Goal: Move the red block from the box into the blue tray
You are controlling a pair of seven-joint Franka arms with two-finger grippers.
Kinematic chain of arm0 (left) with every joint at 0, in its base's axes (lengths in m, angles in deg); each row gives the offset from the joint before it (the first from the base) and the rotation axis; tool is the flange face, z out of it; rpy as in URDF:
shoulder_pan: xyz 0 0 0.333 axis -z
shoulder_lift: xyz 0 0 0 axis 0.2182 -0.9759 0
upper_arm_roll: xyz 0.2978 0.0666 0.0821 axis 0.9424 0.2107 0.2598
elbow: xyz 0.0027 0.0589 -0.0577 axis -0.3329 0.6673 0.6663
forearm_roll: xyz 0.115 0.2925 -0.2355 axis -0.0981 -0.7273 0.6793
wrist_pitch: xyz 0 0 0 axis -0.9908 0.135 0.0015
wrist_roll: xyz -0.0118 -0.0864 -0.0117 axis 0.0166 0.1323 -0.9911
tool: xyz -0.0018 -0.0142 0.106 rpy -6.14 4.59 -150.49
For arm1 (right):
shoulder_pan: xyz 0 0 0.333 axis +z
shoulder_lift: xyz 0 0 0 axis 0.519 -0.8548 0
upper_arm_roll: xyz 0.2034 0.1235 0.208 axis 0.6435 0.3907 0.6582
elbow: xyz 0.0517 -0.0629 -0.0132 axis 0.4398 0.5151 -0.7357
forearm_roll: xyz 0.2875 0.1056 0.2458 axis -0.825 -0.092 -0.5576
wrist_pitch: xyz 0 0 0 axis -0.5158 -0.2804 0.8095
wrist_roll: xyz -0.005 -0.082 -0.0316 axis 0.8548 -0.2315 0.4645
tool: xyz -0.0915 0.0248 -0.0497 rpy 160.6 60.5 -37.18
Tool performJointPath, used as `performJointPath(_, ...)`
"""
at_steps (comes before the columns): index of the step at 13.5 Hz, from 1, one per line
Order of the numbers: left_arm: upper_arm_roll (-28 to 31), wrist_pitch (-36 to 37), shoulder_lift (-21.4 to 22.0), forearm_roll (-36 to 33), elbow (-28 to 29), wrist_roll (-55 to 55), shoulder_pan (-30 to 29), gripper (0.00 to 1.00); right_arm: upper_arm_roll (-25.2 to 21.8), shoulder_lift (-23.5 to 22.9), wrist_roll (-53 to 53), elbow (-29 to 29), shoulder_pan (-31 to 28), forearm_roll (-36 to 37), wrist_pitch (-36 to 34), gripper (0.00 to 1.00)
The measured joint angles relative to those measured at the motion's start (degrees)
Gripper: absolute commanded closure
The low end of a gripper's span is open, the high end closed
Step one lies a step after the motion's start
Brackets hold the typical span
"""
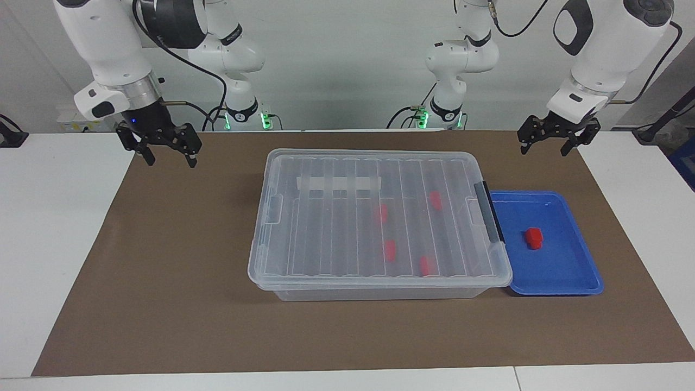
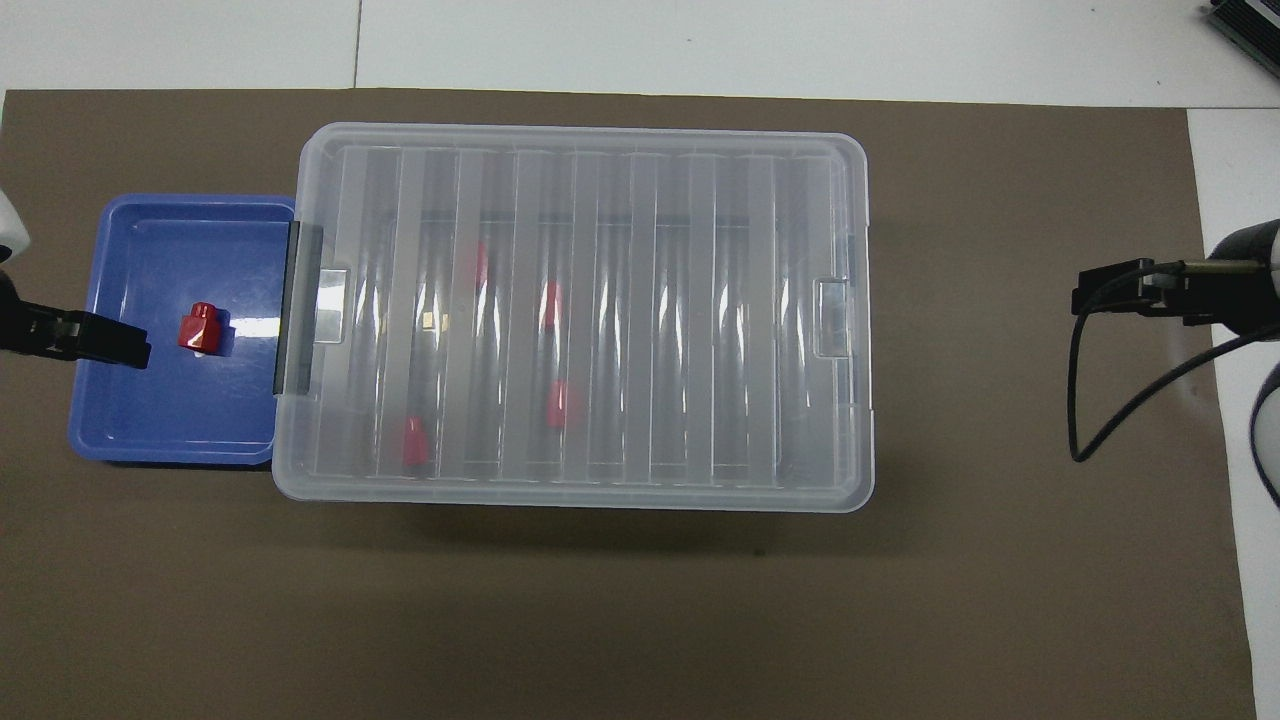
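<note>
Sitting alone near the middle of the blue tray (image 1: 575, 282), at the right of the facing view, the red block (image 1: 534, 238) is small, bright red and glossy, with bevelled corners and a narrower part on one side; in the overhead view the same red block (image 2: 197, 328) lies at centre left, with bare blue floor all round it and the raised rim of the blue tray (image 2: 170, 205) well apart from it on every side.

The box (image 1: 380, 217) fills the centre of the facing view, its ribbed clear lid closed, a whitish strip on the lid's upper part and a black clip handle (image 1: 488, 217) on its right edge. That edge overlaps the tray's near rim. Four more red blocks (image 1: 389, 250) show blurred through the lid.

The brown mat (image 1: 163, 298) lies bare across the lower part of the frame and on the left of the box.

The left gripper (image 1: 559, 142) hangs at upper right, over the mat just above the tray's upper edge, fingers spread and holding nothing. The right gripper (image 1: 165, 149) hangs at upper left over the mat's corner, well apart from the box, fingers also spread and holding nothing.
</note>
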Motion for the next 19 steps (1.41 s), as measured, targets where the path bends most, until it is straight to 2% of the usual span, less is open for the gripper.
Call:
performJointPath(3,0.0,0.0,0.0,0.0,0.0,0.0,0.0,0.00,0.0,-0.8,0.0,-4.6,-0.5,0.6,-4.9,0.00)
performJointPath(7,1.3,0.0,-0.4,0.0,0.6,0.0,0.5,0.00,0.0,-1.5,0.0,-4.7,-0.3,0.6,-8.8,0.00)
performJointPath(19,2.1,-0.6,-0.7,0.0,0.4,0.0,1.5,0.00,0.1,-1.5,0.0,-3.7,0.0,0.4,-9.6,0.00)
